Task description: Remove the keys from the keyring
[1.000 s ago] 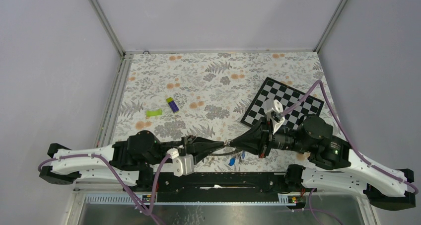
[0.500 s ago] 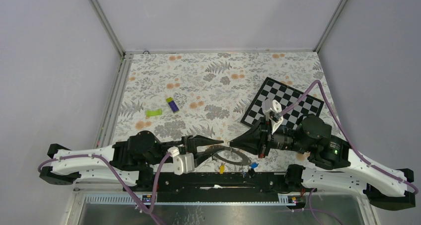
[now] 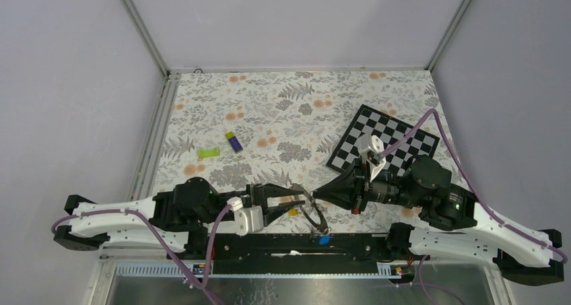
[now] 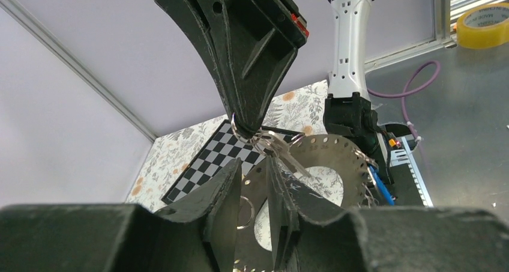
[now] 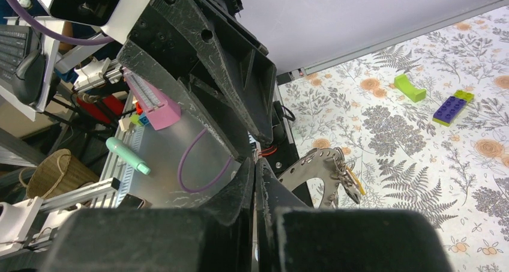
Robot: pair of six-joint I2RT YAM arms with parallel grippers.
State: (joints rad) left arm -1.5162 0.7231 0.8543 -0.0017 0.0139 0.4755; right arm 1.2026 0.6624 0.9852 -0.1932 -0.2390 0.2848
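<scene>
Slippage risk: large flat grey metal keyring [image 4: 336,158] could be dropped by closed right claw; silver keys [image 4: 282,153] pinched by right claw [image 4: 245,123].

Apart from the lettering inside the yellow tape roll, no text, label, brand, number or sign can be read on any surface in the three views

I am looking along my right gripper [image 5: 254,163], whose fingers are pressing together with no gap showing. The left gripper [image 5: 259,145] is pointing in from the opposite side, its tips almost meeting mine. Just beside those tips the grey keyring [image 5: 313,169] is sitting tilted, small holes running along its rim, and the keys [image 5: 349,181] are dangling at its edge, one showing yellow. On the flowered cloth [image 5: 396,158], a green block [image 5: 410,87] is lying left of a purple-and-green block [image 5: 453,105].
</scene>
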